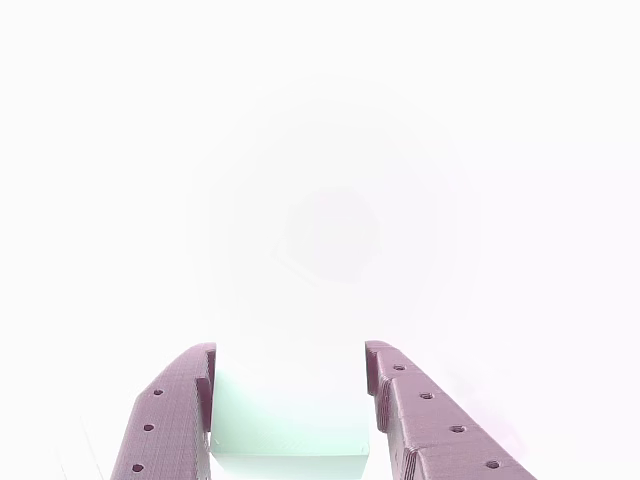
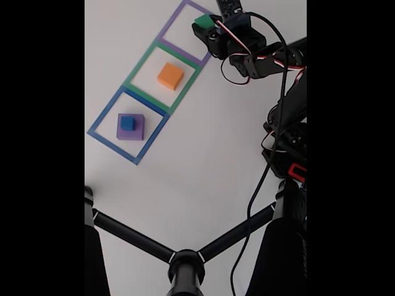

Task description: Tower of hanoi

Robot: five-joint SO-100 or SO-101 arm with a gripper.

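Observation:
In the other view, my gripper (image 1: 290,350) has its two purple fingers (image 1: 170,410) pressed against the sides of a pale green block (image 1: 290,430); the rest of that view is washed out white. In the fixed view the gripper (image 2: 207,28) holds the green block (image 2: 202,21) over the purple-taped square (image 2: 179,52) at the top. An orange block (image 2: 170,76) lies in the green-taped square (image 2: 141,63). A small blue block (image 2: 127,123) sits on a larger purple block (image 2: 138,131) inside the blue-taped square (image 2: 111,147).
The arm (image 2: 284,111) with its red and black cables runs down the right side of the white table. Black tripod legs (image 2: 136,237) meet at a hub (image 2: 185,265) across the bottom. Bare white table lies between the squares and the tripod.

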